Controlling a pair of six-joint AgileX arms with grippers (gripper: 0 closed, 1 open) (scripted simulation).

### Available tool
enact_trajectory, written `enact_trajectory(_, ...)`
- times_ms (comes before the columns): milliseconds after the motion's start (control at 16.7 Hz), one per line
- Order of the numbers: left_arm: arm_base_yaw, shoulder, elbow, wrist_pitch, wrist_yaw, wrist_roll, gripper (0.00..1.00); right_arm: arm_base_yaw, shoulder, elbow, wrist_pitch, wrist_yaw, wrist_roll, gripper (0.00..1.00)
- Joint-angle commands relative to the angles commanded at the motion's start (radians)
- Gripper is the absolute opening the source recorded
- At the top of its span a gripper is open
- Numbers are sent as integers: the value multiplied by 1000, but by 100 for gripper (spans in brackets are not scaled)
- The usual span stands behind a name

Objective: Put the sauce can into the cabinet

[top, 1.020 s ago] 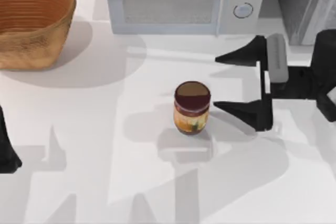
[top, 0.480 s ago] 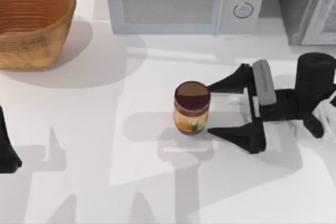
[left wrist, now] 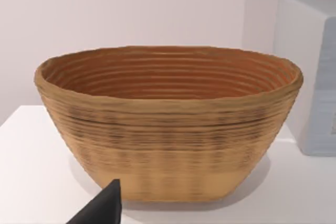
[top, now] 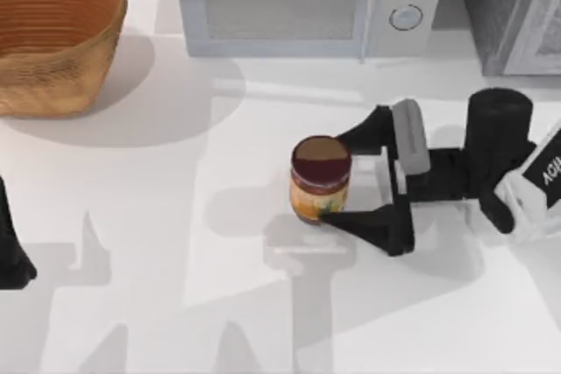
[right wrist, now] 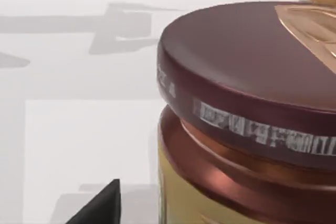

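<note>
Your sauce can (top: 320, 179) is standing upright on the white table (top: 175, 216), roughly in the middle, a bit toward the right. Maroon lid on top, maroon band under it, orange-yellow label below.

Your right tool (top: 331, 179) is lying in from the right side with its two black fingers spread apart, one on each side of the can. The far fingertip (top: 349, 137) sits just beside the lid on the microwave side, and the near fingertip (top: 337, 217) looks like it's touching or overlapping the bottom of the label, though you can't really tell from above whether either one makes contact. So it's open around the can, not clamped on it. From the right wrist view the sauce can (right wrist: 247, 119) is very close, you get the lid edge and the band, plus one dark fingertip (right wrist: 100, 205) low in the shot.

The cabinet (top: 513, 10) is in the back right corner, dark grey speckled box with a pale framed door, cut off by the edge. The white microwave (top: 298, 2) with its two round knobs sits just left of it, along the back.

A woven basket (top: 53, 37) sits back left, well apart from the can. Your left arm is parked at the left edge of the table; its wrist view looks at the basket (left wrist: 168, 124) with one black fingertip (left wrist: 102, 208) poking in, and you can't tell whether that tool is open or closed.
</note>
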Motion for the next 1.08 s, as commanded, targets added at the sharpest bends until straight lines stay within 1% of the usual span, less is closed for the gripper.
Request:
enact_trajectory(240,0,0,0,0,0,0,100,74,39,40,56,72,62,100)
enact_trajectory(480,0,0,0,0,0,0,100,76,40,41,58,74,64,100)
enact_trajectory(1080,0,0,0,0,0,0,100,76,40,41,58,74,64,25)
